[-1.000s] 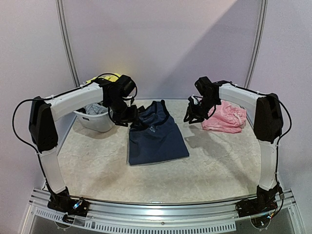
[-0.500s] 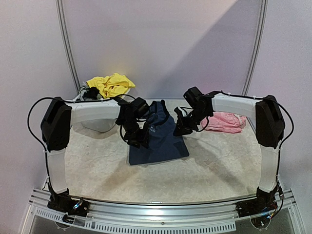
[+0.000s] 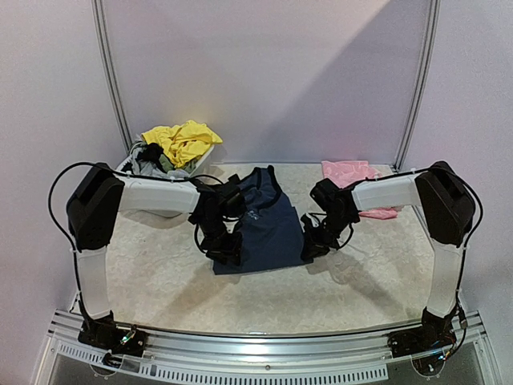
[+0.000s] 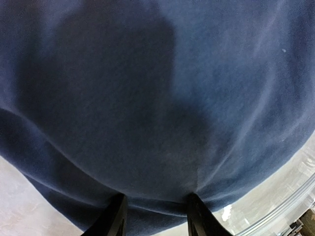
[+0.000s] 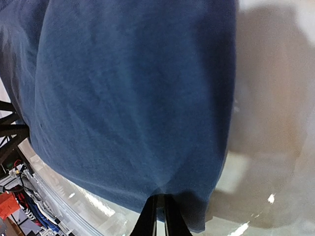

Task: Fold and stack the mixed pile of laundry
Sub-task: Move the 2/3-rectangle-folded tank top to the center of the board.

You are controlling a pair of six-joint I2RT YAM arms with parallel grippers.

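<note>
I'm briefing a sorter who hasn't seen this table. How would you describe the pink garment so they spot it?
On the pale table, look to the far right corner. The pink garment lies there, the only pink cloth, apart from the navy tank top mid-table and the yellow cloth far left.

Open along the near strip of the table (image 3: 264, 301), lower middle of the frame. Blocked at centre by the navy top (image 3: 268, 228), with the left gripper (image 3: 228, 255) and right gripper (image 3: 311, 249) low at its lower corners. Crowded upper left by the tub (image 3: 200, 164) heaped with yellow cloth (image 3: 184, 138); hemmed upper right by pink cloth (image 3: 346, 170).
</note>
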